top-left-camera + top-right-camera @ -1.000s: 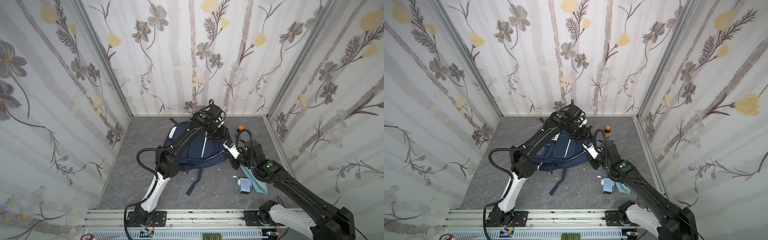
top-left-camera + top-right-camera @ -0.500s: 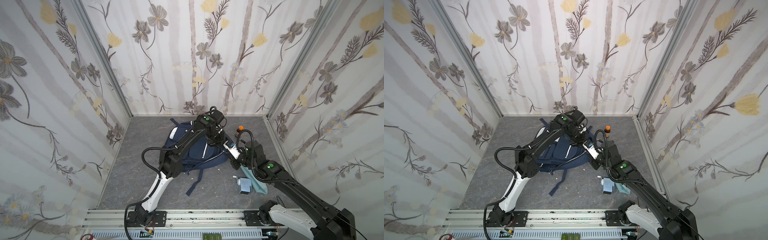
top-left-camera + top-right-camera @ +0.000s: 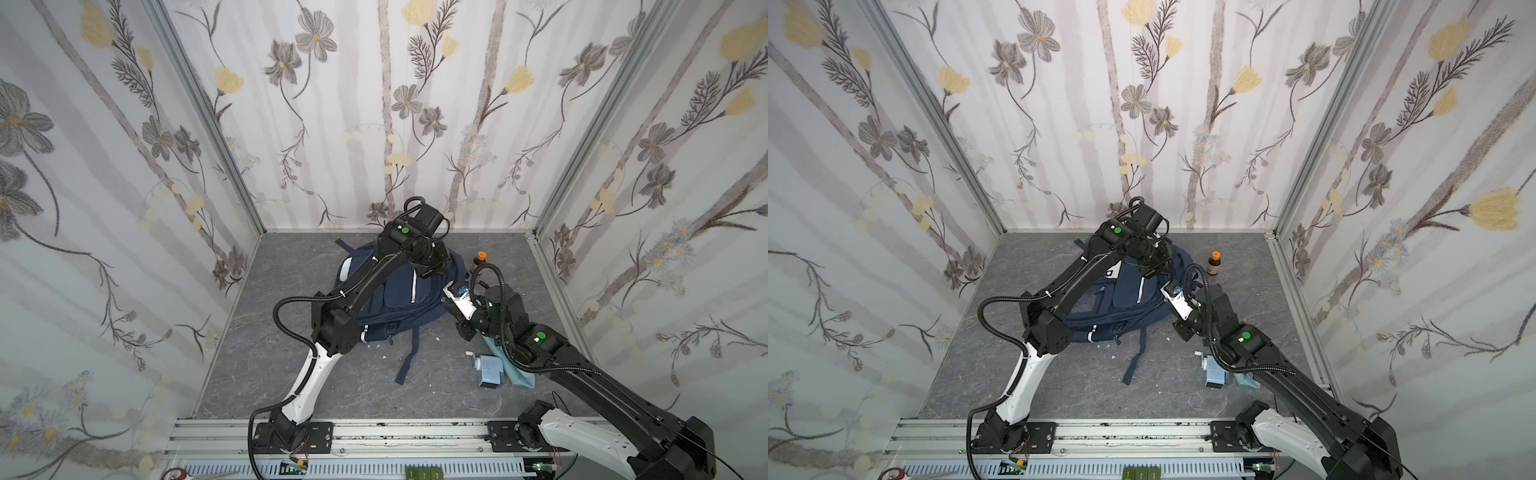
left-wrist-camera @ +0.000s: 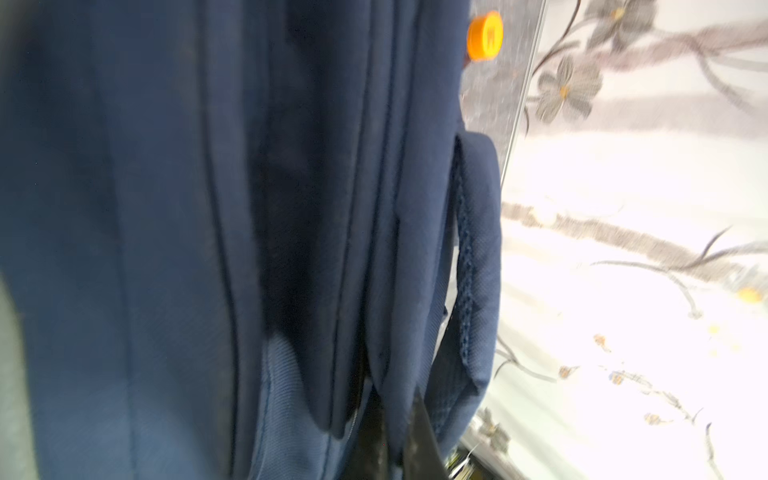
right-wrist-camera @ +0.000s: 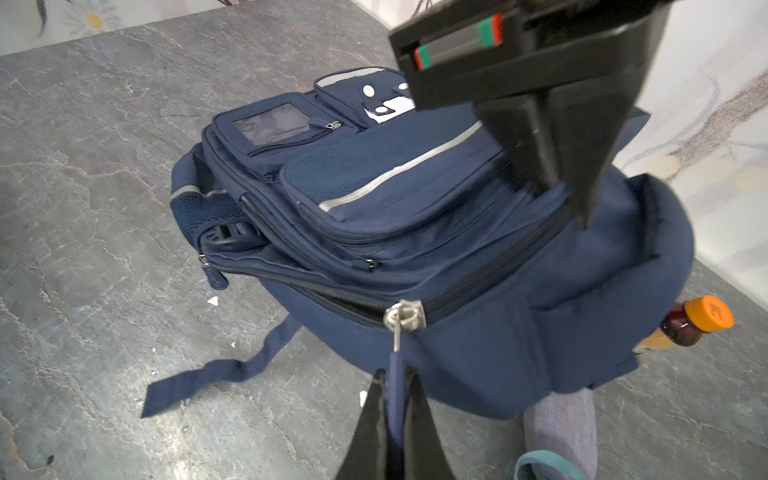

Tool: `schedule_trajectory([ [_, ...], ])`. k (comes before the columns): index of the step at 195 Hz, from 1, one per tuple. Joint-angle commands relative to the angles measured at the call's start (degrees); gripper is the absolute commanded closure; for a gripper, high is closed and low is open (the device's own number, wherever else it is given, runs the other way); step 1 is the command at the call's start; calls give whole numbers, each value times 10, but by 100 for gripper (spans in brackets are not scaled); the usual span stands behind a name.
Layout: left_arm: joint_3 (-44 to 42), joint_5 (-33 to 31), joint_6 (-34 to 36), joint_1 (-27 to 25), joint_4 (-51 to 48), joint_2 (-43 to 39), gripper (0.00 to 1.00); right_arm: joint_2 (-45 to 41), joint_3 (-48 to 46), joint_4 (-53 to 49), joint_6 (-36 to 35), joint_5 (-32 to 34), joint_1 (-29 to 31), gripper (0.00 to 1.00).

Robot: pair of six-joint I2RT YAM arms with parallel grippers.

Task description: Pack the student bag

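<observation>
Item: student bag (image 3: 399, 291), navy, lying flat on the tabletop (image 3: 291, 353) toward the back wall, between the two arms, one loose strap (image 3: 409, 357) trailing toward the near rail

Holds: left gripper (image 5: 567, 203) closed, jaws pinched into the fabric at the bag's top edge; right gripper (image 5: 397, 399) closed on the zip pull (image 5: 395, 365), the pull drawn straight from its slider

Hazards, as I judge them: a tug along the zip may drag the whole bag if the left pinch slips off the thin fabric; the narrow pull may slide out of the jaws; the orange-capped bottle (image 3: 1214, 264), just beside the bag, would likely topple if the bag shifts that way

Pose: left arm reaching far over the bag, wrist bent down at its far end; right arm stretched low from the near rail, wrist aimed at the bag's side
</observation>
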Motion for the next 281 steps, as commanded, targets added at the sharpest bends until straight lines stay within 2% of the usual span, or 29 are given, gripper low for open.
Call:
schedule_trajectory([
  [1,14,-98,-54,7,105,-5,100,3,-19,25,42,-47,38,100],
  [48,13,-168,-86,2,119,-28,100,75,-39,126,99,-10,148,100],
  [88,29,-192,-111,0,133,-32,100,179,-24,189,111,3,205,100],
  [151,33,-197,-93,-4,103,-47,100,338,46,249,122,0,246,100],
  [177,29,-192,-66,-4,91,-59,100,373,65,250,127,-12,249,100],
  [187,22,-176,-41,-3,88,-67,100,369,70,240,127,-17,250,99],
  [204,-13,-155,10,-1,69,-89,100,335,60,232,133,-25,250,65],
  [222,-84,-130,74,2,54,-127,100,275,29,232,144,-43,250,51],
  [245,-174,-104,167,5,33,-177,100,190,-26,221,163,-67,249,46],
  [281,-283,-96,302,9,-28,-235,100,75,-61,169,177,-77,248,48],
])
